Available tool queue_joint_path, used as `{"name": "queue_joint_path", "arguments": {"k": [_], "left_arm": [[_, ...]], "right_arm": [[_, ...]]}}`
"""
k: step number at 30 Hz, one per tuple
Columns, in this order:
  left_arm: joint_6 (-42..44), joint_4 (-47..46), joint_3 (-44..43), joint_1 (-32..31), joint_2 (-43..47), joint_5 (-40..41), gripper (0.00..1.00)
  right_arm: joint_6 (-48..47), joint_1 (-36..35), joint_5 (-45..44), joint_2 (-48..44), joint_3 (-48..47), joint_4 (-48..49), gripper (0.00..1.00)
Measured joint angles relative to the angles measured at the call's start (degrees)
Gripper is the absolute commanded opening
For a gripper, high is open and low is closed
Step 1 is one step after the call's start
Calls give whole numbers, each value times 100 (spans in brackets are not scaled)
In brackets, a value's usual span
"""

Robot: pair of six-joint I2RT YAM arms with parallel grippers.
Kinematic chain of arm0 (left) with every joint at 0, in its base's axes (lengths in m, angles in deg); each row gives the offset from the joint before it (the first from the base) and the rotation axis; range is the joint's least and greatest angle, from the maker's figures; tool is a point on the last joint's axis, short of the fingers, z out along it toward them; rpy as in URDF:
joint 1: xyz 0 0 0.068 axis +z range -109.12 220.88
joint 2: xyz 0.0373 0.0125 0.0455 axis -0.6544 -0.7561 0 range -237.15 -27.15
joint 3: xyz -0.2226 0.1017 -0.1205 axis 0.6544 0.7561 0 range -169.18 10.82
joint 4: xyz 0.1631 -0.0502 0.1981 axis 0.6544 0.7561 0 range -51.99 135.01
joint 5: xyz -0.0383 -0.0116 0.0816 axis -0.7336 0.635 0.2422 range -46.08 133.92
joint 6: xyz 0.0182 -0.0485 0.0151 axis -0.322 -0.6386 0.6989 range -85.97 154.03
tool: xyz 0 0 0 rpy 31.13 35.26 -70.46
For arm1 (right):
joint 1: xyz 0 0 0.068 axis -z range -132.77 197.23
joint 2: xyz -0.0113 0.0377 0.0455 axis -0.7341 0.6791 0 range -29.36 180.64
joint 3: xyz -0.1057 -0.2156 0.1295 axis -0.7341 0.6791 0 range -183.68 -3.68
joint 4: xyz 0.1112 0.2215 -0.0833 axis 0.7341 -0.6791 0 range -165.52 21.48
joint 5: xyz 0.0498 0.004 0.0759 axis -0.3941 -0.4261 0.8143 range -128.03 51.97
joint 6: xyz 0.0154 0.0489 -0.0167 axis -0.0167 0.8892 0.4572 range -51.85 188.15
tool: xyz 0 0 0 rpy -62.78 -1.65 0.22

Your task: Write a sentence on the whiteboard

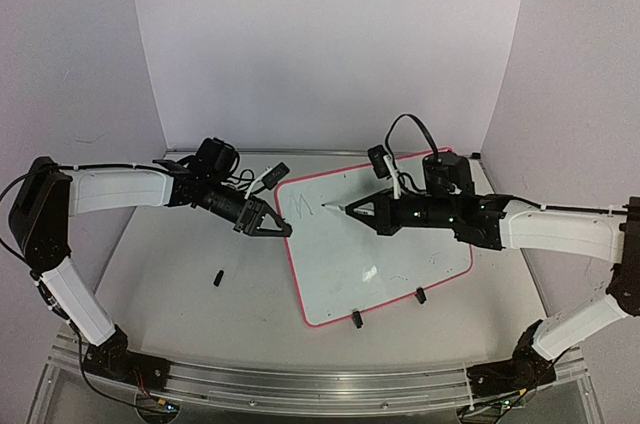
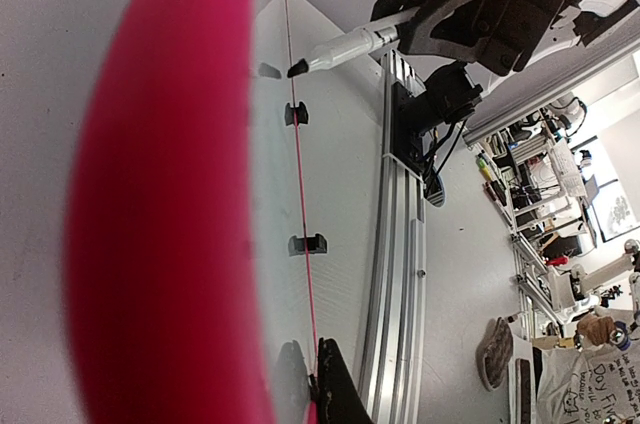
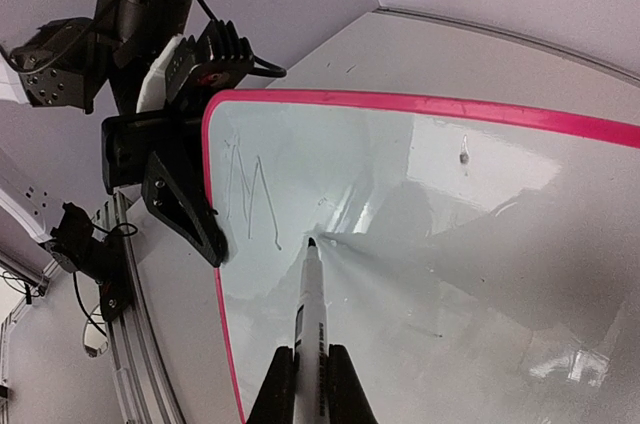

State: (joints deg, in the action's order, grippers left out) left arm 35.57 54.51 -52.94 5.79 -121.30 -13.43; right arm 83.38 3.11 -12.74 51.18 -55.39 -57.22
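Observation:
The whiteboard [image 1: 400,264], white with a pink-red rim, lies flat on the table. Of the sentence, only a thin letter "M" [image 1: 300,206] shows near the board's upper left corner; it also shows in the right wrist view [image 3: 250,189]. My right gripper [image 1: 372,212] is shut on a white marker [image 3: 310,304], whose black tip sits at the board surface just right of the "M". My left gripper [image 1: 283,230] pinches the board's left rim [image 2: 300,184]; one dark finger [image 2: 340,394] shows against the rim. The marker also shows in the left wrist view [image 2: 345,47].
A small black marker cap [image 1: 216,277] lies on the table left of the board. Two black clip feet [image 1: 356,319] [image 1: 421,295] sit on the board's near edge. A small black-and-white camera sits on the left arm's wrist. White walls enclose the table.

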Motion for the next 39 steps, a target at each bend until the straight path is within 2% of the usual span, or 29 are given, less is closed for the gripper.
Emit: {"name": "queue_joint_path", "arguments": {"k": [18,39], "left_arm": [[-13,15,0,4,0,6,0],[-13,19,0,7,0,4,0]], "right_arm": [[-9,-7,83,303,-165,252,0],[-11,-46,137,214,34,142,0]]}}
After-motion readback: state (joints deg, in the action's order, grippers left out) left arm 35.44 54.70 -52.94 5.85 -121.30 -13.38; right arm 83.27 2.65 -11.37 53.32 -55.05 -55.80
